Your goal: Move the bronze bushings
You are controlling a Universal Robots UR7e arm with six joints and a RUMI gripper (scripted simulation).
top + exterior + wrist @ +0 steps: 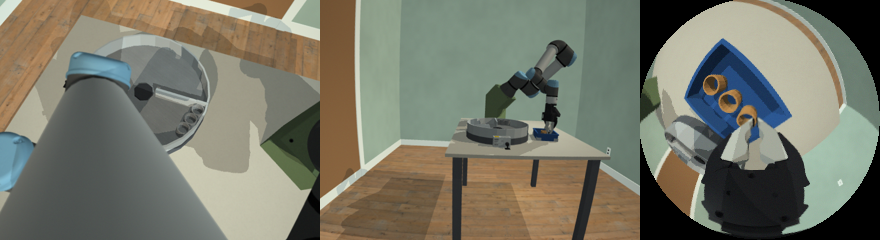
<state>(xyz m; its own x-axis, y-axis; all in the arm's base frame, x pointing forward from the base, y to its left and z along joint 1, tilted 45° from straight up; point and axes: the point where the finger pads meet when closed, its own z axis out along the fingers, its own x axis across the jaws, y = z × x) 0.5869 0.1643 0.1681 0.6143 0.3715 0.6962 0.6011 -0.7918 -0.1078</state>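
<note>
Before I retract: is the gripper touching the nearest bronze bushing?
Touching. Wrist view: the shut gripper pinches the near rim of the bushing in the crate.

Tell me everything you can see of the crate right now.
The crate is a small, shallow blue tray with low walls, plastic by its look, open on top. It sits flat on the table just beside the turntable. Three bronze bushings lie in a row inside. The tool reaches down into it, its fingers pinching the wall of the nearest bushing.
</note>
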